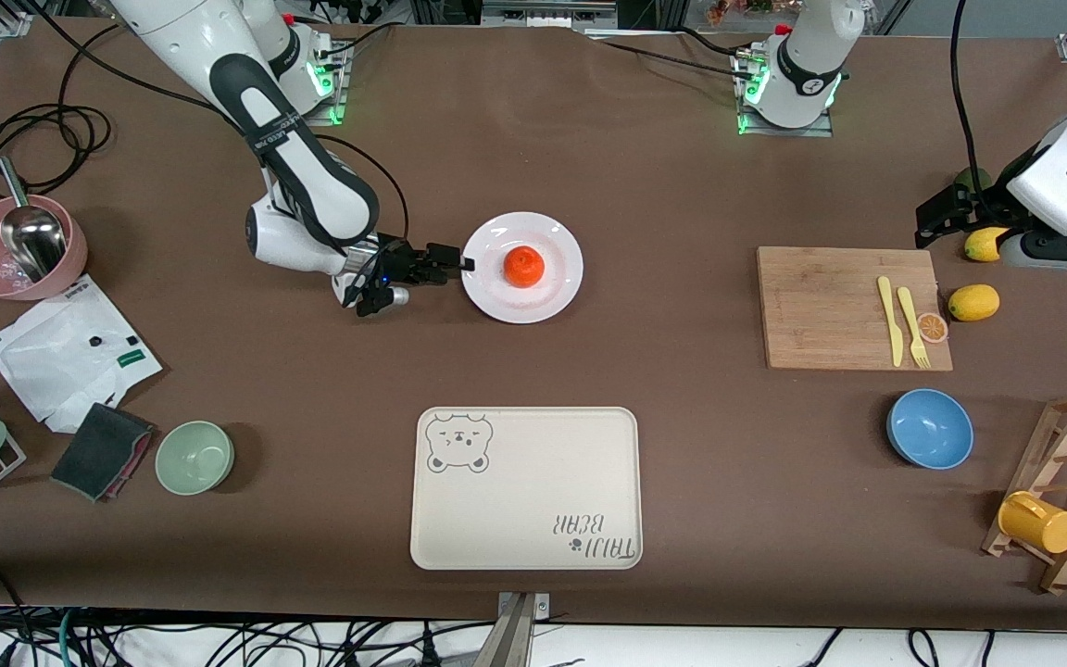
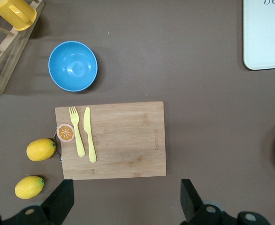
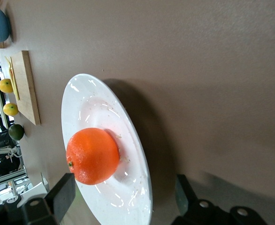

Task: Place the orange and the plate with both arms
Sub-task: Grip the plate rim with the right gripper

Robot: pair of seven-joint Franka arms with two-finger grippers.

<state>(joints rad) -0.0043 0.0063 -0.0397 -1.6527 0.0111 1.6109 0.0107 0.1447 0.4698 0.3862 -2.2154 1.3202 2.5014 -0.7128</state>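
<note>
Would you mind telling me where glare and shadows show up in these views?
Right wrist view: bright glare streaks on the plate, and it throws a dark shadow on the table; the orange has a soft sheen. Front view: even light, with a shadow under the right arm. Left wrist view: soft, faint shadows beside the blue bowl.

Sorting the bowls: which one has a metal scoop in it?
The pink bowl at the right arm's end; the green bowl and blue bowl hold nothing.

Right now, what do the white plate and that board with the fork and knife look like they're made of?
The plate looks like glazed ceramic, perhaps melamine: bright glossy highlights show on its rim in the right wrist view. The cutting board looks like matte bamboo or wood: pale tan with fine parallel grain strips.
</note>
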